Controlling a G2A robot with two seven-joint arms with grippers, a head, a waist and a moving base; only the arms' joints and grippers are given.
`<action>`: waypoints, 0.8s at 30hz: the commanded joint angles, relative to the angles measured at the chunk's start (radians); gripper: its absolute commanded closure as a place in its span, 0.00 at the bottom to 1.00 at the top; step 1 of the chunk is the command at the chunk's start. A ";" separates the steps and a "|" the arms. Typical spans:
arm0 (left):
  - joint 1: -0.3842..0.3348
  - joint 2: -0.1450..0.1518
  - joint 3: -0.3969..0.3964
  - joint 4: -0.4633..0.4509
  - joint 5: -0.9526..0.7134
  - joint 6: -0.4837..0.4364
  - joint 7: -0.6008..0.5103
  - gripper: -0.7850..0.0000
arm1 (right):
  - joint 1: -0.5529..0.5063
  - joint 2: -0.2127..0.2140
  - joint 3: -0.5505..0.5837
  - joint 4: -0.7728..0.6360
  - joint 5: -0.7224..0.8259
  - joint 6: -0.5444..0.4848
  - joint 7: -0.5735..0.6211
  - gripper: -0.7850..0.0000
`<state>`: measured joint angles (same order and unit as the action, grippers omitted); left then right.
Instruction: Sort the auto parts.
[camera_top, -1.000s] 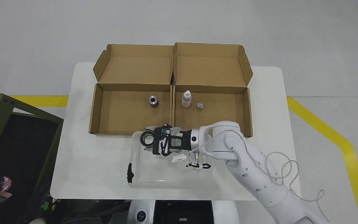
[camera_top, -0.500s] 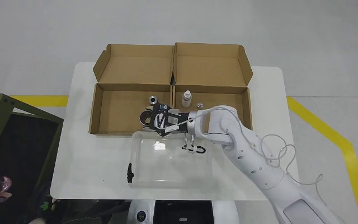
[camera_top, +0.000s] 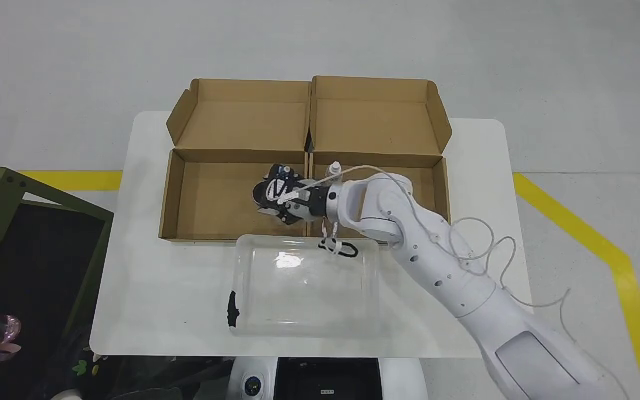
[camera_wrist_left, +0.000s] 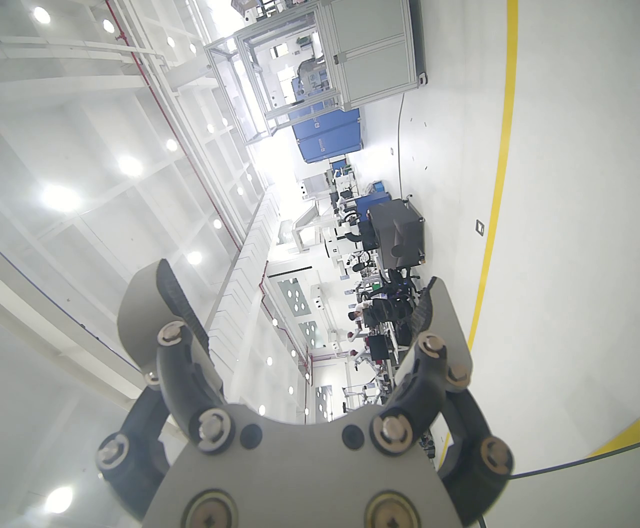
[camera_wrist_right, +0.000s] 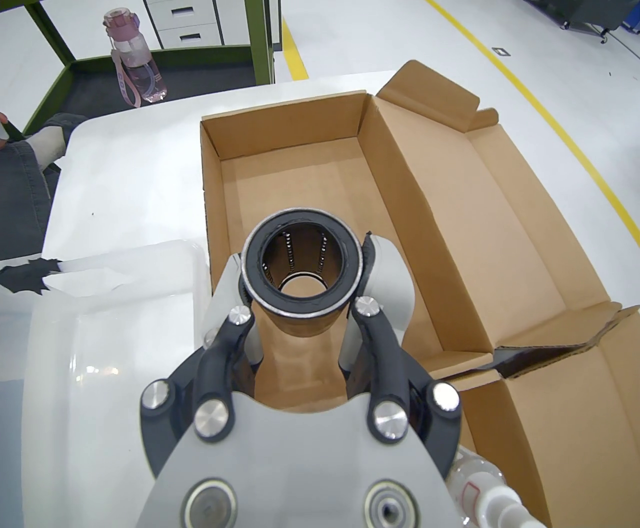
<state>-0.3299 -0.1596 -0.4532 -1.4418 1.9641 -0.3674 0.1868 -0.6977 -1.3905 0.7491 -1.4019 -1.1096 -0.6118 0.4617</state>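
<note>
From above, my right claw (camera_top: 283, 193) hangs over the left cardboard box (camera_top: 205, 200), clamped on the bearing sleeve (camera_top: 270, 189) I judge belongs there; my left wrist shows the left claw (camera_wrist_left: 300, 295) spread apart and idle; my right wrist shows the sleeve (camera_wrist_right: 302, 265) pinched by its sides above the box floor.

A: Where is there room in the left box (camera_top: 210, 200)?
B: Over its bare floor, from the right gripper (camera_wrist_right: 305, 260), jaws clamped on the bearing (camera_wrist_right: 302, 306), to the far wall.
A: And what hems it in?
B: Cardboard walls all round, the clear bin (camera_top: 300, 300) just beside the near wall, and past the shared wall the right box (camera_top: 400, 195), with a white bottle (camera_wrist_right: 480, 480) near the wrist.
</note>
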 joint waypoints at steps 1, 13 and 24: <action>0.000 0.000 0.000 0.000 0.000 0.000 0.000 0.00 | 0.006 -0.004 -0.009 0.013 -0.005 0.007 0.002 1.00; 0.000 0.000 0.000 0.000 0.000 0.000 0.000 0.00 | 0.032 -0.031 -0.058 0.093 -0.040 0.039 0.025 1.00; 0.000 0.000 0.000 0.000 0.000 0.000 0.000 0.00 | 0.051 -0.055 -0.095 0.174 -0.066 0.052 0.033 1.00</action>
<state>-0.3299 -0.1596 -0.4532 -1.4418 1.9641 -0.3674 0.1868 -0.6496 -1.4438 0.6559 -1.2347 -1.1740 -0.5607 0.4941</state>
